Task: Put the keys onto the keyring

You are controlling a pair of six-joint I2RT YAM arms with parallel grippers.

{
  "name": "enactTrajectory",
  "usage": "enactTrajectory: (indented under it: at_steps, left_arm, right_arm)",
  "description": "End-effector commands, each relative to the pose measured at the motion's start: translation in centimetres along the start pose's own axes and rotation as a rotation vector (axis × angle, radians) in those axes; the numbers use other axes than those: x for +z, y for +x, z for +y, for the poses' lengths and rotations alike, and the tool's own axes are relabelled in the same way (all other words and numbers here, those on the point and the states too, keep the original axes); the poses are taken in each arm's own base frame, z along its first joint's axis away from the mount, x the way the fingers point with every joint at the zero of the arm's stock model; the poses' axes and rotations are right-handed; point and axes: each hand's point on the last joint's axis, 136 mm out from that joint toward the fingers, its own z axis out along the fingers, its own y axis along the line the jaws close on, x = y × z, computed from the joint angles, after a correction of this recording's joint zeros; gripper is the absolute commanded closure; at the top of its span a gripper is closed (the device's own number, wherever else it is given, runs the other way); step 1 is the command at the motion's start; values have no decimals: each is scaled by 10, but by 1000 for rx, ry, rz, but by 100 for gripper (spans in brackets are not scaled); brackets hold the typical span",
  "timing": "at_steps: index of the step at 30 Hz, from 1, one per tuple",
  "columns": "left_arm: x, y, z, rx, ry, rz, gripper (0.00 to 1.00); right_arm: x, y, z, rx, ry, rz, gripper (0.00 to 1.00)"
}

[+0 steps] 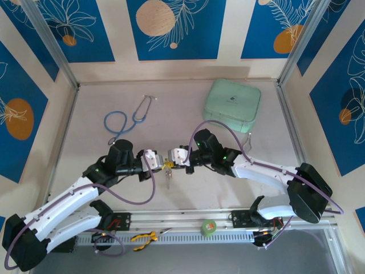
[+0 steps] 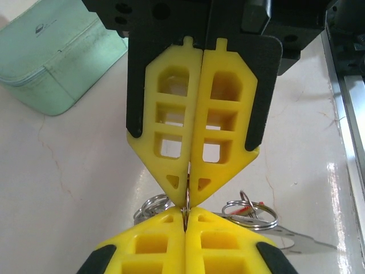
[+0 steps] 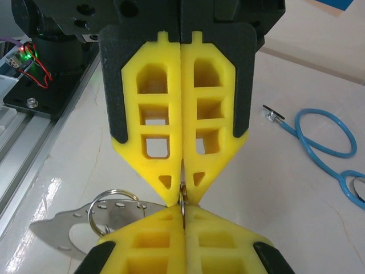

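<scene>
Left claw and right claw are both pinching the keyring tip to tip over open table, far from edges.

The left arm and right arm are wearing white shells and black joints, trailing purple cables, ending in yellow latticed fingers.

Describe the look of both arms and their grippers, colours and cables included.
Left arm and right arm: white shells, black joints, a purple cable looping along each, small green lights. Left gripper and right gripper: yellow fingers with square and triangular cut-outs, tapering to points, on black mounts.
</scene>
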Motion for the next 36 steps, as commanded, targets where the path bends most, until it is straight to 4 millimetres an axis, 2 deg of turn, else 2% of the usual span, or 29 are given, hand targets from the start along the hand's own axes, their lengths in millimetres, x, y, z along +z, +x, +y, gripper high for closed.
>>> enactTrajectory:
  at_steps: [1,3,6,7,12,16,19,22,27,31,36]
  left_arm:
    - [-5,-31,1,36,21,-92,100]
    - [-6,-32,3,20,8,-93,100]
    - [-7,-30,10,-55,-35,-83,100]
    - [-7,-29,15,-95,-62,-78,100]
    - [-14,-25,47,-445,-235,-58,100]
    - [-24,-14,72,-771,-394,-34,100]
    - [-28,-5,79,-1004,-462,-4,100]
    - [-30,1,79,-1182,-493,47,100]
    - [-32,-4,76,-1324,-491,66,100]
    - [-39,-7,74,-1387,-497,73,100]
    - [-40,-8,68,-1429,-474,77,100]
  right_arm:
    - [1,-5,-1,-15,-7,2,100]
    - [0,-6,-6,-10,26,0,99]
    - [-12,-10,-21,34,91,-38,72]
    - [-18,-12,-26,52,109,-51,66]
    - [-49,-26,-40,140,156,-116,64]
    - [-58,-46,-28,146,125,-149,67]
    - [-47,-57,-8,140,88,-146,70]
    - [-26,-55,4,184,74,-120,70]
    - [2,-32,-18,300,216,-84,64]
    - [21,-15,-28,334,259,-63,59]
    - [35,-10,-33,342,250,-76,54]
